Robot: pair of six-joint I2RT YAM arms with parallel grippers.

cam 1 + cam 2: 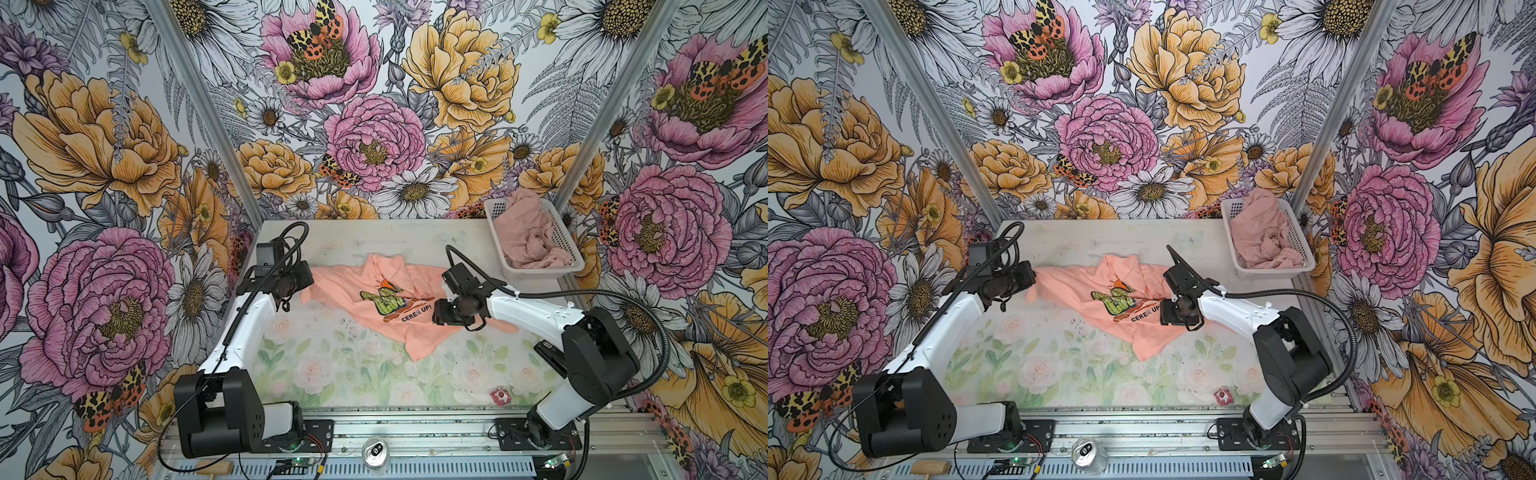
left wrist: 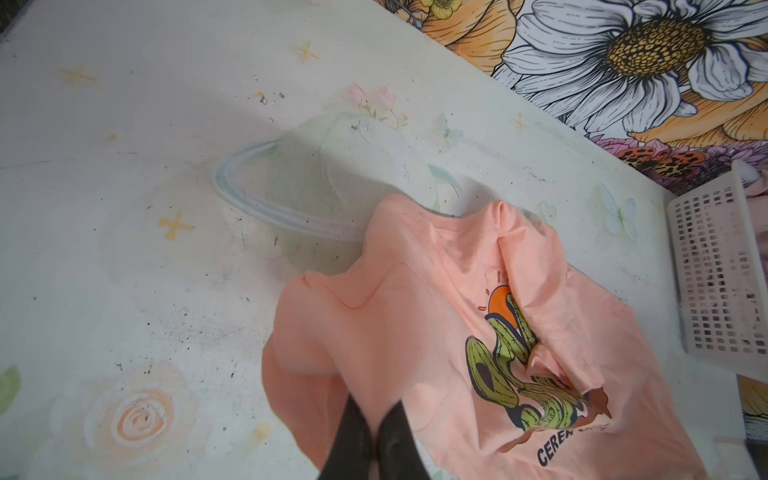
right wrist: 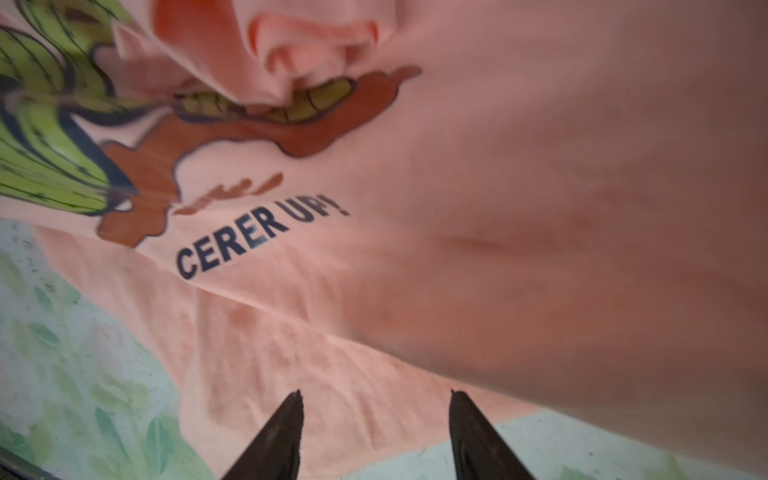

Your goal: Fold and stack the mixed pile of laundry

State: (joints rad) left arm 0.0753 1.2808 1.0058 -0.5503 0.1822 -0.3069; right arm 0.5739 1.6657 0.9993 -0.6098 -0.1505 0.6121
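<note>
Nearest me in both top views sits a drinks can (image 1: pixel 376 451) on the near rail, clear of the work. Beyond it the peach T-shirt (image 1: pixel 407 332) lies rumpled, print up, in the middle of the table (image 1: pixel 332 374). The pink garment (image 1: pixel 525 237) is heaped in the white basket (image 1: pixel 496 208) at the far right corner. My left gripper (image 1: pixel 307 287) meets the shirt's left edge, and my right gripper (image 1: pixel 435 316) hovers over its right half.

Left wrist view: the fingers (image 2: pixel 353 436) are pressed together, pinching, I judge, the shirt's left edge.

Right wrist view: the jaws are spread with nothing between the fingertips (image 3: pixel 286 428), and the cloth lies just below, near the lettering (image 3: pixel 257 237).

To do this well, I'd use the left pinch as an anchor and lower the right gripper onto a single layer at the shirt's right edge. Then I'd close and draw the two apart, low and gently, so the chest fold flattens.
</note>
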